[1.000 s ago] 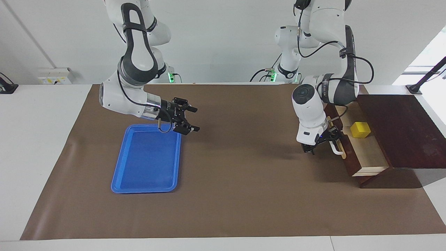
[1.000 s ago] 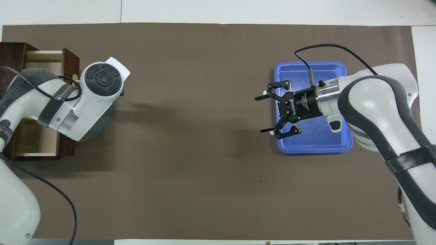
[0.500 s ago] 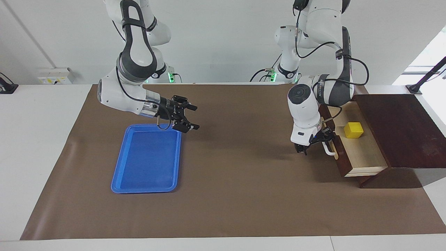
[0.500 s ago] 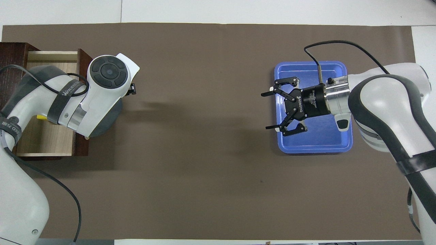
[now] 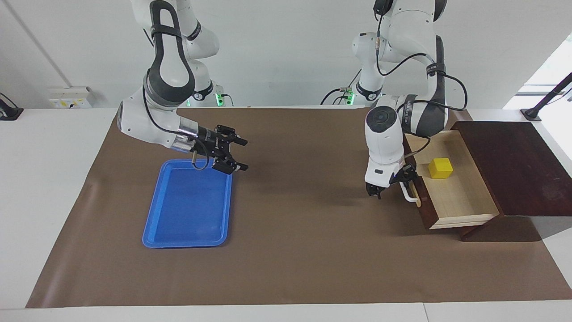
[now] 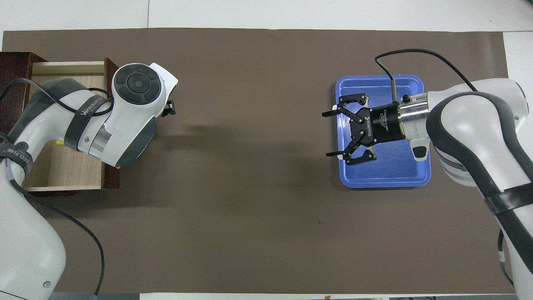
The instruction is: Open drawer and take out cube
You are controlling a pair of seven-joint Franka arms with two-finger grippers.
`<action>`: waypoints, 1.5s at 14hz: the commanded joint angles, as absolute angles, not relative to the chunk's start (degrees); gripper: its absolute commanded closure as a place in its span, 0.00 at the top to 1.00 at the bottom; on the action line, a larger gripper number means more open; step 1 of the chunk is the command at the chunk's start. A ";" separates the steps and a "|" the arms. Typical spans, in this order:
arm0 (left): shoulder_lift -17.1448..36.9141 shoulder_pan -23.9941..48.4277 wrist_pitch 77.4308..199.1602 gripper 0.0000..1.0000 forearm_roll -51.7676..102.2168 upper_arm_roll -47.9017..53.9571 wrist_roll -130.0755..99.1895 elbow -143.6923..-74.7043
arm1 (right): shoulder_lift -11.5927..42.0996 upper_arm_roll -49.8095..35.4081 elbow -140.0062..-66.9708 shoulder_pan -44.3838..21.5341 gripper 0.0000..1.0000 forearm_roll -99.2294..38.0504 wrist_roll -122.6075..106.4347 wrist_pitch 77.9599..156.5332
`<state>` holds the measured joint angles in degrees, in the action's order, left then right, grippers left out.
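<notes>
Drawer (image 5: 451, 197) pulling wants a straight draw toward nine o'clock, left gripper (image 5: 392, 184) seemingly hooking the handle (image 5: 407, 195) unclamped, right gripper (image 5: 232, 154) waiting spread.

White desk (image 5: 53, 188) w/ a brown mat (image 5: 304, 250) spread over most of its top; bare white strips show at both ends and along the edges. Plain white wall (image 5: 286, 53) at the robots' end, w/ a thin pale conduit running diagonally across it. White socket box (image 5: 69, 97) on the wall just above desk level, twd the right arm's end. Bright window (image 5: 552, 76) at the left arm's end, daylight coming in. Black bracket (image 5: 543, 105) clamped at that desk corner. Light is even, shadows soft.
</notes>
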<state>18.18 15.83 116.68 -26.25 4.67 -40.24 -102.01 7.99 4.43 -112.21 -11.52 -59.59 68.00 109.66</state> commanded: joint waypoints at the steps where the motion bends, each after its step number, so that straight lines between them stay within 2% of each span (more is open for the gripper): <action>1: 19.07 17.32 114.70 1.00 -23.82 4.75 -41.40 -100.46 | 7.21 4.13 -112.85 -11.69 1.00 -59.94 69.43 111.79; 7: 18.11 16.52 108.55 1.00 -23.73 4.83 -40.08 -95.37 | 7.29 4.13 -112.94 -12.22 1.00 -59.85 67.86 112.06; 10: 18.37 16.17 102.42 1.00 -19.19 4.22 -40.17 -87.83 | 7.29 4.22 -113.03 -12.22 1.00 -59.15 66.80 112.06; 14: 17.76 10.39 91.69 1.00 -11.45 2.56 -42.18 -78.85 | 7.29 4.22 -113.03 -12.22 1.00 -58.89 66.53 112.06; 16: 14.43 5.48 91.75 1.00 -6.61 1.50 -44.90 -79.62 | 7.29 4.22 -113.03 -12.22 1.00 -58.80 66.53 112.06; 18: 13.28 2.65 91.76 1.00 -5.98 1.41 -48.93 -81.20 | 7.29 4.22 -113.03 -12.22 1.00 -58.80 66.53 112.06; 21: 10.55 -0.25 98.14 1.00 -5.98 1.14 -69.36 -88.48 | 7.29 4.22 -113.03 -12.30 1.00 -58.71 66.36 112.06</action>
<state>13.40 0.63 93.32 -6.80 0.89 -57.08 -81.93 7.99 4.26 -112.22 -12.03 -59.30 67.68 110.88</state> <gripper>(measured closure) 0.000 0.000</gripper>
